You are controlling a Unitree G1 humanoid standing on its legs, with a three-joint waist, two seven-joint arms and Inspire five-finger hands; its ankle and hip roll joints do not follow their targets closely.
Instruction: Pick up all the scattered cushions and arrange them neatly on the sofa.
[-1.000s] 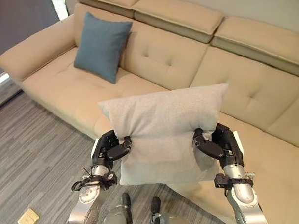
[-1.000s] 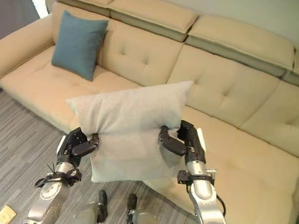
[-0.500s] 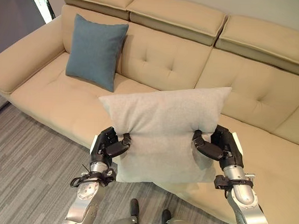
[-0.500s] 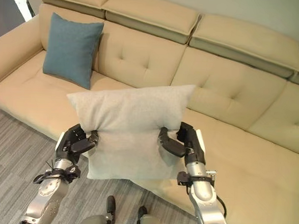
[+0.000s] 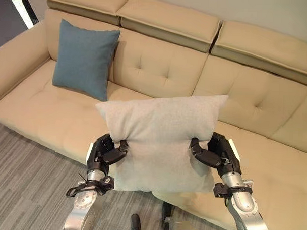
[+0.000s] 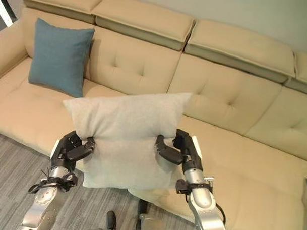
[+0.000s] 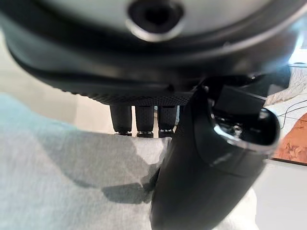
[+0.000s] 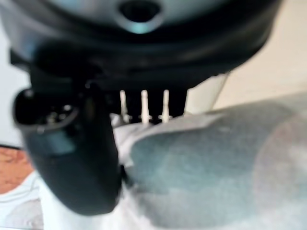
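I hold a light grey cushion [image 5: 160,138] upright in the air in front of the beige sofa [image 5: 160,70]. My left hand [image 5: 102,153] pinches its left edge, thumb in front and fingers [image 7: 139,117] behind. My right hand [image 5: 212,155] grips its right edge the same way, its thumb [image 8: 72,158] pressed into the cloth. The cushion's lower part hangs over the sofa's front edge. A blue cushion [image 5: 85,59] leans upright against the backrest at the sofa's left end.
Grey striped carpet [image 5: 25,181] lies in front of the sofa. The seat [image 5: 272,169] to the right of the grey cushion is bare, as is the middle of the backrest [image 5: 160,70]. The left armrest [image 5: 16,65] rises beside the blue cushion.
The whole picture has shifted, so the camera moved: the sofa now sits further left and closer. Both hands keep their hold on the grey cushion, held a little nearer the seat.
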